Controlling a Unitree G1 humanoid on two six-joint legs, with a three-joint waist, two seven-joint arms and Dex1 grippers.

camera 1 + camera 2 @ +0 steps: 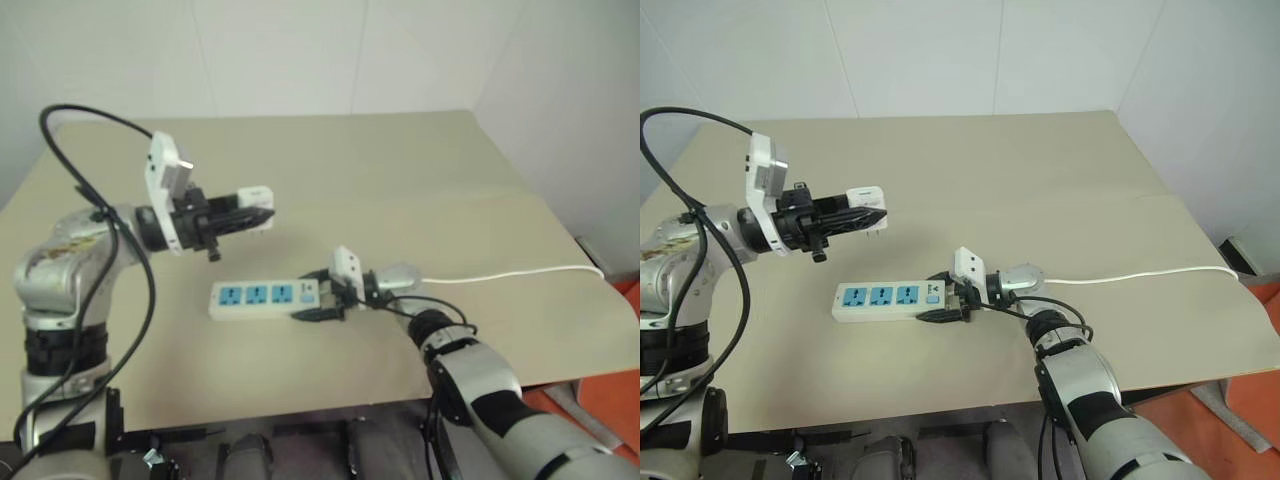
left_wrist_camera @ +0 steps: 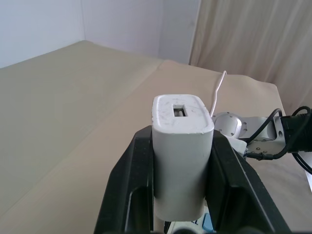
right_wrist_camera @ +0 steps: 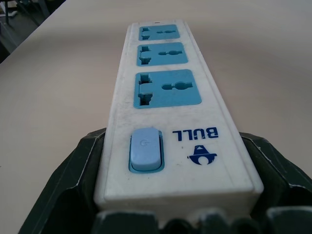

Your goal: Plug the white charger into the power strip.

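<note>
A: Nearest the head camera, the right arm is reaching up from the lower right corner, forearm angling inward across the desk (image 1: 420, 160), wrist bent so the right end effector (image 1: 948, 300) is pointing toward the robot's left, close to level.

B: What is it gripping?

A: Its black fingers (image 3: 73, 170) are lying closed along both long sides of the power strip (image 1: 262, 298), at the switch end. The wrist view is showing the pale blue switch just ahead of the fingers and the three blue socket faces running away from them.

B: And the strip itself?

A: It is lying flat on the tan desk, near the front edge, roughly central, sockets facing up. Its thin white cord (image 1: 510, 273) is trailing off toward the right edge.

B: The left arm?

A: It is standing raised on the left, elbow out, forearm turned inward, with the left end effector (image 1: 855, 222) hovering well above the desk and pointing about level toward the right.

B: Holding anything?

A: The white charger (image 2: 181, 146), pinched between its two black fingers (image 2: 127, 185), which are pressing on the opposite flat sides. The charger is hanging in the air above and to the left of the strip, well apart from the sockets.
</note>
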